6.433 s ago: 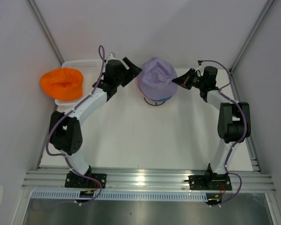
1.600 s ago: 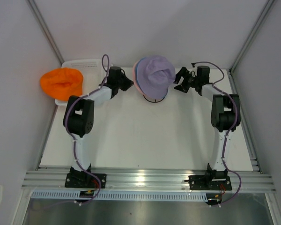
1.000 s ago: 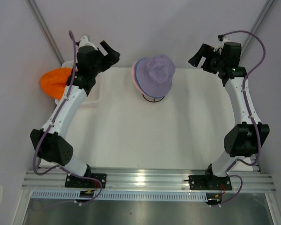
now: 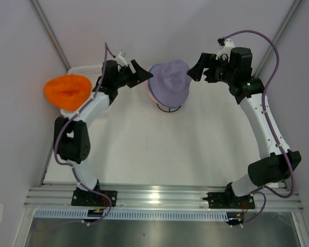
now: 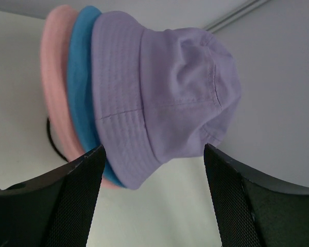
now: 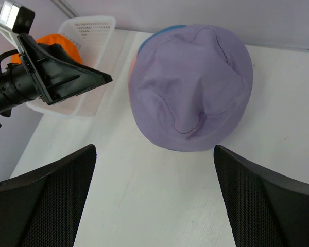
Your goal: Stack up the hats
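Three hats sit stacked on a black wire stand: the lavender hat on top, with the blue hat and pink hat showing as rims beneath it. The orange hat lies on the white basket at the far left. My left gripper hovers open just left of the stack, jaws wide, holding nothing. My right gripper hangs open just right of the stack. In the right wrist view the lavender hat lies beyond my open fingers.
The basket stands against the back left wall. Side walls and metal frame posts close in the table on both sides. Bare white tabletop stretches between the stand and the arm bases.
The left arm has swung from above the basket rightwards and down to the hat stack. The right arm has moved left towards the stack. The hats have not moved.
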Action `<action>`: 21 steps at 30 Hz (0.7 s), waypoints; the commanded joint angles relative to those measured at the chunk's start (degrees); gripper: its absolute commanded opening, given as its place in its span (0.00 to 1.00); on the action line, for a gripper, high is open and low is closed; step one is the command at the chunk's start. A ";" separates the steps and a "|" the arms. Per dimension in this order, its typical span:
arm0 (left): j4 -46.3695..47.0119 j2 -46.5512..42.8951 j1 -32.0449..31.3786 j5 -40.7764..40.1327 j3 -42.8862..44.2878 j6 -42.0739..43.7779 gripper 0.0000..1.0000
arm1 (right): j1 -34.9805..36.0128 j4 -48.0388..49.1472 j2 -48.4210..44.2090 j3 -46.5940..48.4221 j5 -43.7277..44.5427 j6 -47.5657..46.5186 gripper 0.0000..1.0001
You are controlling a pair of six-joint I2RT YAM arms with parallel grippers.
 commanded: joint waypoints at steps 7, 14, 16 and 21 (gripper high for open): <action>8.59 9.93 -2.28 -0.49 7.85 -8.18 0.76 | 0.06 -1.11 1.68 1.53 3.36 -4.15 0.99; 9.90 11.43 -2.28 -1.02 7.33 -8.27 0.76 | 0.06 -0.41 1.33 1.26 3.98 -4.24 1.00; 9.91 11.34 -2.28 -1.46 7.33 -8.27 0.75 | -0.03 0.03 1.42 0.74 3.90 -4.15 1.00; 10.34 12.39 -2.19 -1.21 7.59 -8.62 0.75 | -0.03 0.03 1.77 0.56 3.63 -4.15 1.00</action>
